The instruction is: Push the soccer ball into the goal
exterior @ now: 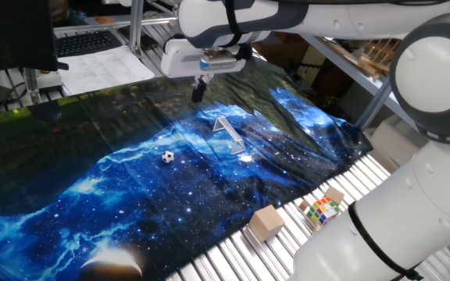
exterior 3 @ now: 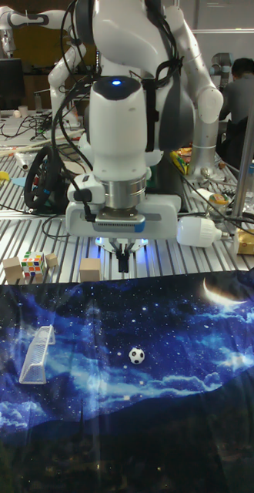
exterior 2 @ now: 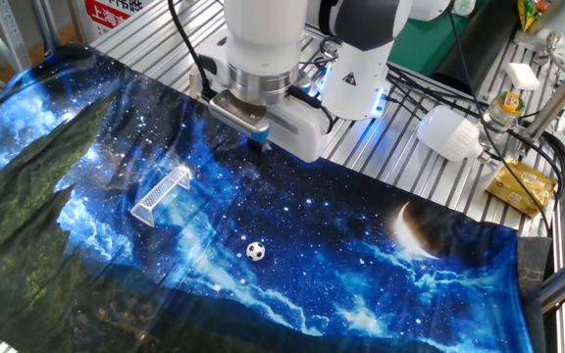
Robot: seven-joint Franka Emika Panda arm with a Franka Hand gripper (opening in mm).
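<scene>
The soccer ball (exterior: 168,157) (exterior 2: 254,251) (exterior 3: 136,355) is a tiny white ball with black patches, resting on the blue galaxy-print cloth (exterior 2: 361,255). The goal (exterior: 229,134) (exterior 2: 161,194) (exterior 3: 37,354) is a small frame of thin whitish rods, standing on the cloth well to one side of the ball. My gripper (exterior: 199,90) (exterior 2: 259,140) (exterior 3: 123,262) hangs high above the middle part of the cloth, apart from both ball and goal. Its dark fingers are pressed together with nothing between them.
A tan wooden block (exterior: 266,222) and a multicoloured puzzle cube (exterior: 323,209) (exterior 3: 33,265) lie on the metal slats beside the cloth. More wooden blocks (exterior 3: 90,269) sit near them. A white bulb-shaped object (exterior 2: 449,132) and a yellow packet (exterior 2: 523,186) lie past the cloth.
</scene>
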